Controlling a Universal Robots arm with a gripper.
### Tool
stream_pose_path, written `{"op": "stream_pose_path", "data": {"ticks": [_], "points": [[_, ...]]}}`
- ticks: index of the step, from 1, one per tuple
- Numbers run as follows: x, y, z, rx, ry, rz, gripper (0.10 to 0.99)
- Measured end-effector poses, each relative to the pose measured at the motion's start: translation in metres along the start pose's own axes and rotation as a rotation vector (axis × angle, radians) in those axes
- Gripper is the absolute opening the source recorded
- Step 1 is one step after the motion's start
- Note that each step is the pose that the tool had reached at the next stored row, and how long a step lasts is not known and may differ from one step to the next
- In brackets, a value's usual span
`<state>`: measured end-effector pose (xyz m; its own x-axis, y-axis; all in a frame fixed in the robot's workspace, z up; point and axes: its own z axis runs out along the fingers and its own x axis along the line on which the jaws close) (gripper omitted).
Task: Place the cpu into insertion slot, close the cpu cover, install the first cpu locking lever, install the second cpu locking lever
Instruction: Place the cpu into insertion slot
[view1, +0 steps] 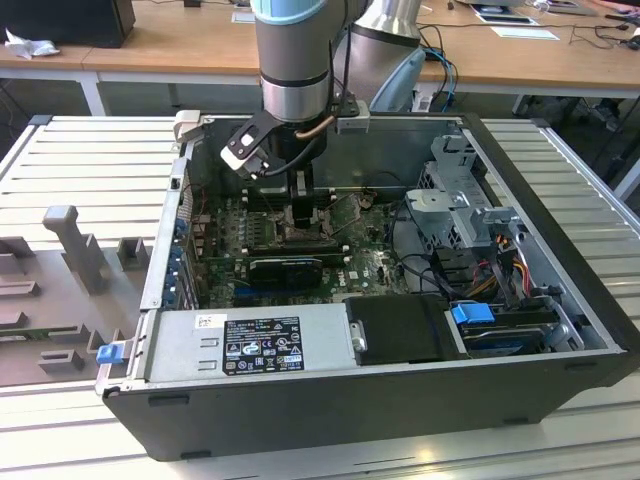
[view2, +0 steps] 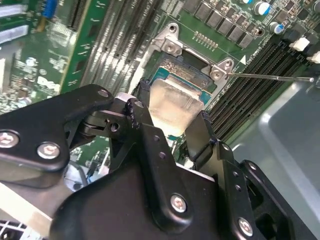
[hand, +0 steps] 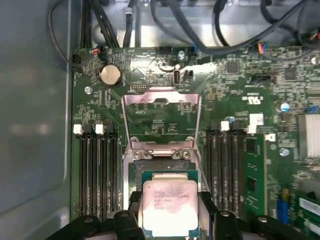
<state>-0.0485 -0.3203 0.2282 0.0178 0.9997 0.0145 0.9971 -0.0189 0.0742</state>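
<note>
1. At the exterior view's left, a grey fixture (view1: 75, 240) lies on the slatted table (view1: 90, 160), well apart from the work.
2. Toward the middle, the open computer case (view1: 330, 390) holds the motherboard (view1: 375, 265), and the gripper (view1: 303, 208) hangs low inside it.
3. Seen in the first wrist view, its jaws are clamped on two opposite edges of the cpu (hand: 170, 207), which lies flat over the insertion slot (hand: 162, 166). I cannot tell whether it is seated. The cpu cover (hand: 150, 98) stands hinged open just beyond.
4. The chip looks light, stiff and slick on top, with a likely fragile underside, so the edges are the place to hold it.
5. At the exterior view's right stand a drive cage (view1: 455, 200) and cables (view1: 500, 255).
</note>
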Motion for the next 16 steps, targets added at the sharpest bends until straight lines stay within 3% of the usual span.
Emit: {"op": "stream_pose_path", "data": {"ticks": [10, 16], "points": [[0.005, -0.0017, 0.0207, 0.0, -0.0015, 0.0, 0.529], [0.0052, -0.0017, 0.0239, 0.0, -0.0038, 0.002, 0.529]]}}
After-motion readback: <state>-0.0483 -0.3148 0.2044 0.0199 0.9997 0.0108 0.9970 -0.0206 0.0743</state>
